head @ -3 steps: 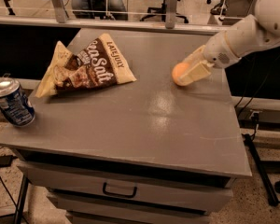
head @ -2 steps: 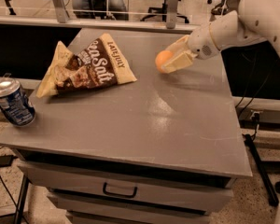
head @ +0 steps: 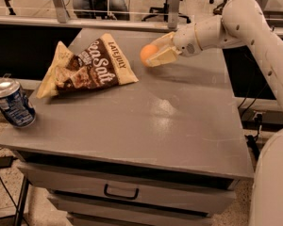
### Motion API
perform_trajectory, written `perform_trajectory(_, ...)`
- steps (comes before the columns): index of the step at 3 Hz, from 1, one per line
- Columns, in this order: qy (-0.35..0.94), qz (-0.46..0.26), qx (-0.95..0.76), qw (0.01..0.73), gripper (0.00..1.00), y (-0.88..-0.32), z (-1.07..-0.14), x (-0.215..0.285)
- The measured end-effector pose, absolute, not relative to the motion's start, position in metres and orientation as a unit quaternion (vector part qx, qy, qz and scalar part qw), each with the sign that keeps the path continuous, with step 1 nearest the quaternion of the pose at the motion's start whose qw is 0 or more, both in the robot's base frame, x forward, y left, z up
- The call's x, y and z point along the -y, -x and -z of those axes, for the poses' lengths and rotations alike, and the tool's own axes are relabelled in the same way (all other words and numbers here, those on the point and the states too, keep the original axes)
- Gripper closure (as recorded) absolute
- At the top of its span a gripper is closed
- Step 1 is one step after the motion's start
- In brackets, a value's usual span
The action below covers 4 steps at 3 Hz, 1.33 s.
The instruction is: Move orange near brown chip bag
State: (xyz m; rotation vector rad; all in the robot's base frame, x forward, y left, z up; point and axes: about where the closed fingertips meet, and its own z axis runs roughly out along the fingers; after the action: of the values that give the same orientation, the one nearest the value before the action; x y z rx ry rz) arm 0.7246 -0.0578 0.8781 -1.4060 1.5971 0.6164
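Observation:
The orange [head: 147,53] is a small round orange fruit held in my gripper [head: 154,54], lifted a little above the grey table. The gripper's pale fingers [head: 163,56] are shut around it, and the white arm reaches in from the right. The brown chip bag [head: 86,68], dark brown with pale yellow edges and white "Sea Salt" lettering, lies flat on the table's left half. The orange hangs just to the right of the bag's upper right corner, apart from it.
A blue-and-white soda can [head: 12,103] stands at the table's front left corner. The grey table [head: 146,126] has a drawer with a handle [head: 120,192] below its front edge. A railing and office chairs stand behind.
My gripper has carried the orange leftward across the table, from the right side toward the chip bag. The bag and the can have not moved.

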Motion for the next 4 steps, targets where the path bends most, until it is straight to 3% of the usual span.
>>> perform_trajectory(2, 0.57, -0.27, -0.64, 0.438, 1.0, -0.719, -0.87, 0.05)
perform_trajectory(3, 0.58, -0.287, -0.635, 0.421, 0.83, -0.706, -0.865, 0.04)
perform_trajectory(4, 0.582, -0.289, -0.634, 0.419, 0.59, -0.706, -0.864, 0.037)
